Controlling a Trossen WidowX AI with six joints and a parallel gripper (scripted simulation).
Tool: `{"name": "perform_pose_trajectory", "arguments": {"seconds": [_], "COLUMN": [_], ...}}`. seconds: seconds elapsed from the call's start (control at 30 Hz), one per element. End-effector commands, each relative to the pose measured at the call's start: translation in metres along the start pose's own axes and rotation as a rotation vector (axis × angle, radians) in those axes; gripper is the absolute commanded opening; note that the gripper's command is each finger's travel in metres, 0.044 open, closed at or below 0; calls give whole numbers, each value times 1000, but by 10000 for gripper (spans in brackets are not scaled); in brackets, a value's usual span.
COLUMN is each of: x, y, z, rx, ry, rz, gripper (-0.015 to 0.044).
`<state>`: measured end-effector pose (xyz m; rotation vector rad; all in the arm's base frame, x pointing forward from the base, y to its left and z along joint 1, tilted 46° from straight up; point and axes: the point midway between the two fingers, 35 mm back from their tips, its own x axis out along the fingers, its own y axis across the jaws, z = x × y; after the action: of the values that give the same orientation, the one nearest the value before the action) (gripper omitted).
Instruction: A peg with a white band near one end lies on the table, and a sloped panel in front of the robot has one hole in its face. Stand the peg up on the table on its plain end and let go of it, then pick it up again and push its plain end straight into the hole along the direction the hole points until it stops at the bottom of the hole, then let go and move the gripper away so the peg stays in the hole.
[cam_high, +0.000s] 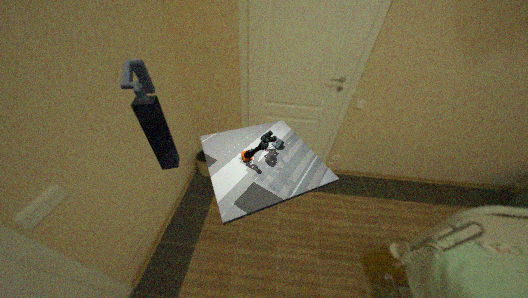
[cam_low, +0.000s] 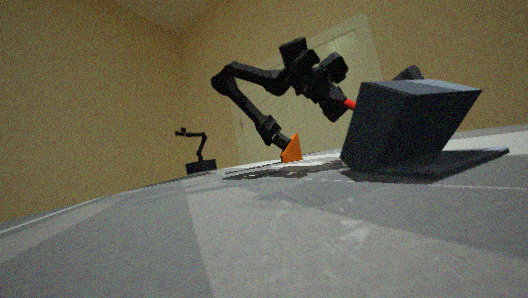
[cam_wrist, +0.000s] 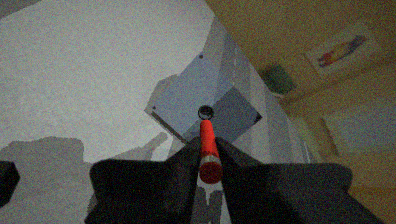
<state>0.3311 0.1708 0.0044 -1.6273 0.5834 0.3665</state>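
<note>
the gripper (cam_wrist: 210, 150) is clenched on the red peg (cam_wrist: 207, 140), whose plain tip sits right at the hole (cam_wrist: 205, 112) in the sloped panel (cam_wrist: 190, 100). a small tilt off the hole's line could jam the tip on the rim. from the side the panel hides the tip, so how deep it is cannot be told.

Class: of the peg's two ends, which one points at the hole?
The plain red end of the peg; the white-banded end sits back between the hand's fingers, away from the hole.

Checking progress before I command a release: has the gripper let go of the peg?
No, the gripper is shut on the red peg, whose far tip sits at the panel's hole.
</note>
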Motion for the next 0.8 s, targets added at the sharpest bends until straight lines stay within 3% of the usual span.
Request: {"name": "perform_pose_trajectory", "arguments": {"seconds": [0.0,0.77], "x": [4,24], "y": [0,1], "z": [1,2], "rx": [-8,-1], "ry": [-7,-16], "rz": [-7,-28], "gripper": [0,0]}}
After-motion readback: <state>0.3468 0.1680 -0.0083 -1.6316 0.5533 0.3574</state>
